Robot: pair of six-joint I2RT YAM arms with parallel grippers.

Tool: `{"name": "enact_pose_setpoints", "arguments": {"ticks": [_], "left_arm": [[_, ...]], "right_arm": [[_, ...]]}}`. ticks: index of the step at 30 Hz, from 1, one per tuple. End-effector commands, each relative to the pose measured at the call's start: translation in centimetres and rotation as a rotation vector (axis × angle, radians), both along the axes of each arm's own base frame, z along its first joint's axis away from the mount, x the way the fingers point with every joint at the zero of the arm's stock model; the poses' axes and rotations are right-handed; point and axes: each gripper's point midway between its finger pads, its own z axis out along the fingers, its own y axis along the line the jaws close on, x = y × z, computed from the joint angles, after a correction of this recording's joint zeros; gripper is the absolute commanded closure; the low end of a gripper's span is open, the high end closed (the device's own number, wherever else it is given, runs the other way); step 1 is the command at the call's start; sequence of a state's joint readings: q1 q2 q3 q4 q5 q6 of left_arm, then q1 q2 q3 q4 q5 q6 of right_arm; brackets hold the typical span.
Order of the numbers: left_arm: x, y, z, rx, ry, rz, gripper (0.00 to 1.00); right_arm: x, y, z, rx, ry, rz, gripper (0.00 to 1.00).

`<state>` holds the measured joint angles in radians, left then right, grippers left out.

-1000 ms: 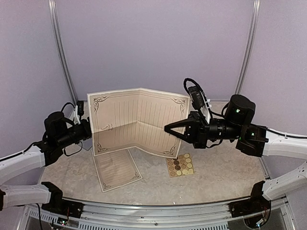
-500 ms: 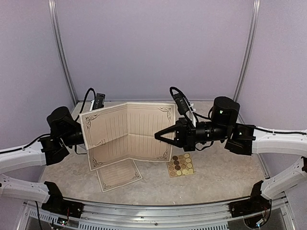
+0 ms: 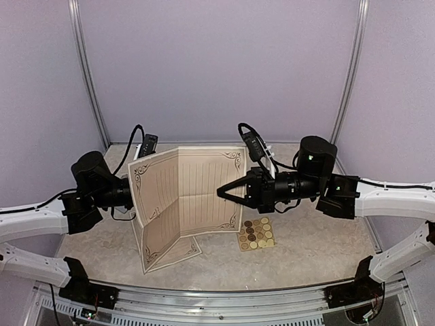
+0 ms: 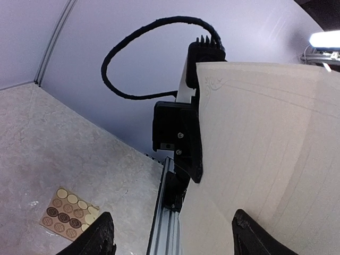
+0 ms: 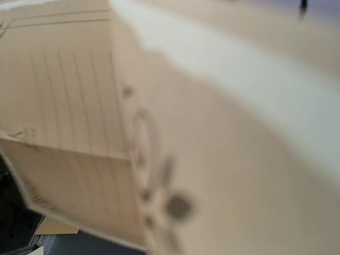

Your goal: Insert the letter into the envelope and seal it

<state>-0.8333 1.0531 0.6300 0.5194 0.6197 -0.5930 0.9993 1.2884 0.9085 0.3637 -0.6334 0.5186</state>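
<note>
The letter [image 3: 183,190], a big tan lined sheet with ornate corners and a centre crease, hangs upright above the table. My right gripper [image 3: 221,191] is shut on its right part; in the right wrist view the blurred letter [image 5: 69,106] fills the picture and hides the fingers. My left gripper [image 3: 133,193] stands open at the sheet's left edge. In the left wrist view the letter [image 4: 265,149] has its edge between the spread fingertips [image 4: 101,236], which do not pinch it. The envelope [image 3: 170,252] lies flat on the table below, partly hidden by the letter.
A small tan sheet of round stickers [image 3: 255,233] lies on the table right of the envelope, and the sticker sheet [image 4: 69,210] also shows in the left wrist view. Metal frame posts [image 3: 92,102] stand at the back corners. Lavender walls close in the table [image 3: 312,251].
My left gripper has opened and let go of the letter's left edge. The right gripper has carried the sheet leftward, and the sheet's left half now hangs lower over the envelope.
</note>
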Motion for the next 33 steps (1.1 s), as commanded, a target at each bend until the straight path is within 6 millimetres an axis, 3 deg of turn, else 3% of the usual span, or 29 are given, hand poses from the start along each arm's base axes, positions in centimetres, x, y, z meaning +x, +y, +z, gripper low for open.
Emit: {"name": "enact_pose_setpoints", "arguments": {"ticks": [1, 28, 30, 33], "left_arm": [[-0.9, 0.7, 2.0, -0.057, -0.052, 0.000, 0.27], [-3.1, 0.2, 2.6, -0.082, -0.069, -0.093, 0.14], [-3.1, 0.2, 2.5, -0.079, -0.070, -0.092, 0.15], [-3.0, 0.2, 2.5, -0.078, -0.068, -0.088, 0.24]], "right_arm": [[0.9, -0.2, 0.9, 0.027, 0.007, -0.035, 1.00], [1.3, -0.3, 0.7, 0.046, 0.076, -0.007, 1.00], [1.2, -0.2, 0.6, 0.046, 0.081, -0.001, 1.00], [1.1, -0.2, 0.6, 0.048, 0.081, 0.008, 1.00]]}}
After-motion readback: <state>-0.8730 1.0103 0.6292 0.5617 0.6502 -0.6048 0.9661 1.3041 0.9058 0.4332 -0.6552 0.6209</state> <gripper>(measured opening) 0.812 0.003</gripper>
